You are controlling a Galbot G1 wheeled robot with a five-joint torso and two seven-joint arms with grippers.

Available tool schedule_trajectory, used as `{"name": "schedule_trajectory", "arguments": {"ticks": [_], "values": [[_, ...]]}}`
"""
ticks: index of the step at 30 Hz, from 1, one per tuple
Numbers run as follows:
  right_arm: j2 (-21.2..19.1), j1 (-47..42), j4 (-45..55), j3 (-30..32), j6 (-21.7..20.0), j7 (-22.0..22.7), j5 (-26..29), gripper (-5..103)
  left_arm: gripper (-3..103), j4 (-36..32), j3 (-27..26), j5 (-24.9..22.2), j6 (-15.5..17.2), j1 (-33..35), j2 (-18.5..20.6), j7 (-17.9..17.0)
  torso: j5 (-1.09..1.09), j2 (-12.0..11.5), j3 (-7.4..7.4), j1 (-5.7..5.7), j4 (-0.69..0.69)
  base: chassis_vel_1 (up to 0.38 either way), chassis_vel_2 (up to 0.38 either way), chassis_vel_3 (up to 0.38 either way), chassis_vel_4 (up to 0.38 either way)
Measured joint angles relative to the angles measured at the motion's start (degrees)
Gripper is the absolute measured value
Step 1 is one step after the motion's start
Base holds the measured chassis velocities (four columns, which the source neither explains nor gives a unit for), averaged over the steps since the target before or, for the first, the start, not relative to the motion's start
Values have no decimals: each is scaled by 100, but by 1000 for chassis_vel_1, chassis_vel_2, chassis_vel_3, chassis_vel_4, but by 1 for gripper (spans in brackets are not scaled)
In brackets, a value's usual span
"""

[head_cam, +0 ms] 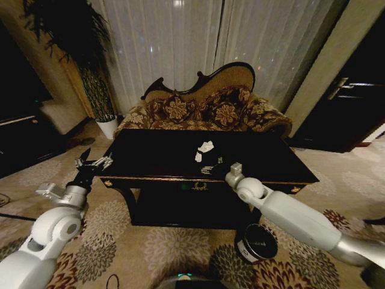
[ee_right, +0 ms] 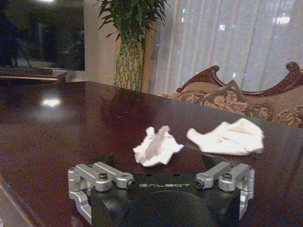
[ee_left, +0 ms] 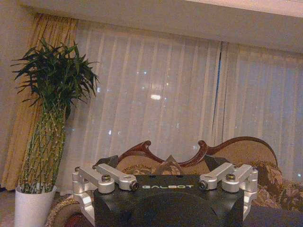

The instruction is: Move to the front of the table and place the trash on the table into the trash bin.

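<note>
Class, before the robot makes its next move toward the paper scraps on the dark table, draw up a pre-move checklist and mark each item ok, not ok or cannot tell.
1. Robot faces the table: ok.
2. Trash within view: two crumpled white paper pieces lie on the tabletop: ok.
3. Right gripper over the table, aimed at the nearer paper, fingers spread: ok.
4. Right gripper touching paper: not ok, a gap remains.
5. Trash bin on the floor by the table's right front, under the right arm: ok.
6. Left gripper open, off the table's left end, holding nothing: ok.
</note>
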Motion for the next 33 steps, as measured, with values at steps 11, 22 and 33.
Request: {"name": "schedule_trajectory", "arguments": {"ticks": [11,22,33], "values": [[396,622,-413,-476,-9,97,187,100,100,0,0,0,0,0,0,0,0,0,0,0,1,0,0,0,0],[446,834,-510,-641,19,115,197,68,100,0,0,0,0,0,0,0,1,1,0,0,0,0,0,0,0],[450,728,-543,-596,62,87,126,25,100,0,0,0,0,0,0,0,1,1,0,0,0,0,0,0,0]]}}
